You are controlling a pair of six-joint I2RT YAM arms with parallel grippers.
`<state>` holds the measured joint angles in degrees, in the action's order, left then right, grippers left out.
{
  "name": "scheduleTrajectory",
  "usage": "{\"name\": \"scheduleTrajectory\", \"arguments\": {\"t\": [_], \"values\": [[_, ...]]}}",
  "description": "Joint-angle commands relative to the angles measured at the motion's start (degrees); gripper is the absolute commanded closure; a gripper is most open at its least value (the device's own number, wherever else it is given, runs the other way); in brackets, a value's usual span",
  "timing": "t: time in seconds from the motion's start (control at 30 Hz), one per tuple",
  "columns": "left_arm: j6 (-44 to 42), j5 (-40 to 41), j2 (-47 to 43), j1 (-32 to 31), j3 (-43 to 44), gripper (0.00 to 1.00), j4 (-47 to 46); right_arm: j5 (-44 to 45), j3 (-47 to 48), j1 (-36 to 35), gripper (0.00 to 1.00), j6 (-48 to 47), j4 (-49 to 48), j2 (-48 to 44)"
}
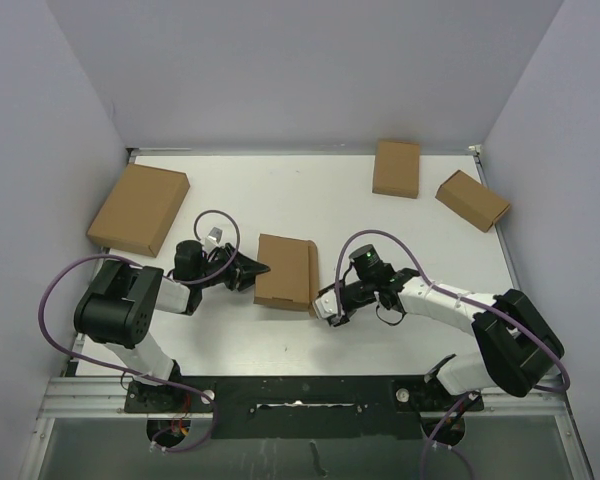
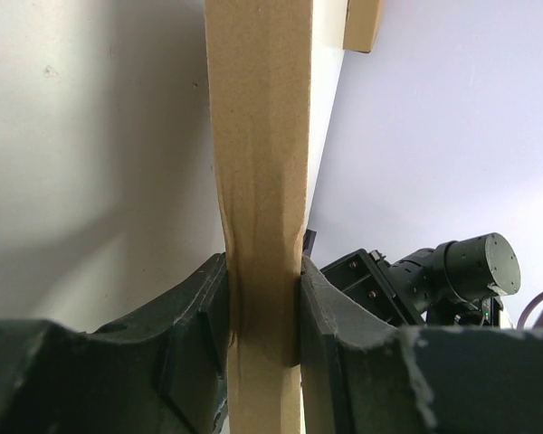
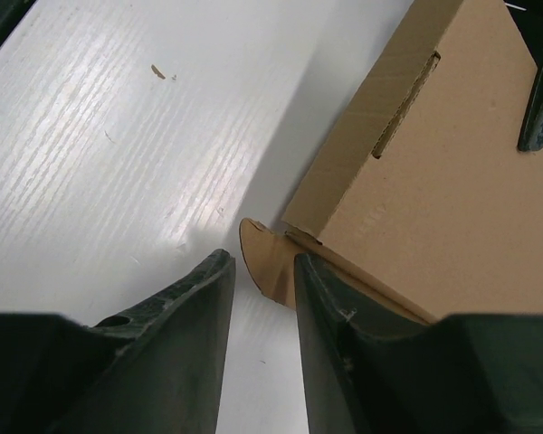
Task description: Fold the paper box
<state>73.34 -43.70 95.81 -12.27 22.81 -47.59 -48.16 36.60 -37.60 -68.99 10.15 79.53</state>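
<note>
So, paper box (image 1: 285, 272): lay flat near the middle of the white table (image 1: 280, 190), lid down, between the two arms.
Box side wall: in the right wrist view, a thin slit (image 3: 407, 104) ran along the upright wall just under the top face.
Left gripper (image 1: 255, 270): reached in from the left and was clamped on the box's left edge.
Left grip, close up: both fingers (image 2: 330, 316) pressed on the cardboard wall from either side, and the wall was creased inward where they pinched it.
Right gripper (image 1: 332, 306): sat low at the box's near right corner, pointing toward it.
Right claw: jaws stood a narrow way apart with bare table showing between them; nothing was pinched.
Tab (image 3: 261, 267): a small rounded cardboard flap stuck out from the box corner, just ahead of the gap between the right fingertips; I cannot tell whether either finger touched it.
Larger box (image 1: 140, 208): lay at the far left of the table, well apart.
Two smaller boxes (image 1: 396, 168): lay near the far right corner, close to each other.
</note>
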Motion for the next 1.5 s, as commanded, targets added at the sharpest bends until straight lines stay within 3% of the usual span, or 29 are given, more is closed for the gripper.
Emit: {"name": "scheduleTrajectory", "arguments": {"t": [0.0, 0.6, 0.9, 1.47], "values": [[0.7, -0.6, 0.8, 0.2, -0.1, 0.73, -5.7, -0.2, 1.1, -0.5, 0.68, 1.8, -2.5, 0.3], [0.7, -1.2, 0.3, 0.7, -1.2, 0.73, -7.6, 0.4, 3.7, 2.0, 0.94, 12.7, -4.2, 0.9], [-0.1, -1.9, -0.9, 0.8, -0.8, 0.73, -7.1, -0.5, 5.3, 2.3, 1.00, 16.5, -3.5, 2.0], [-0.6, -3.1, -2.5, 0.7, 0.2, 0.73, -8.1, -3.9, 9.0, 5.8, 1.00, 26.3, -2.5, 5.7]]}}
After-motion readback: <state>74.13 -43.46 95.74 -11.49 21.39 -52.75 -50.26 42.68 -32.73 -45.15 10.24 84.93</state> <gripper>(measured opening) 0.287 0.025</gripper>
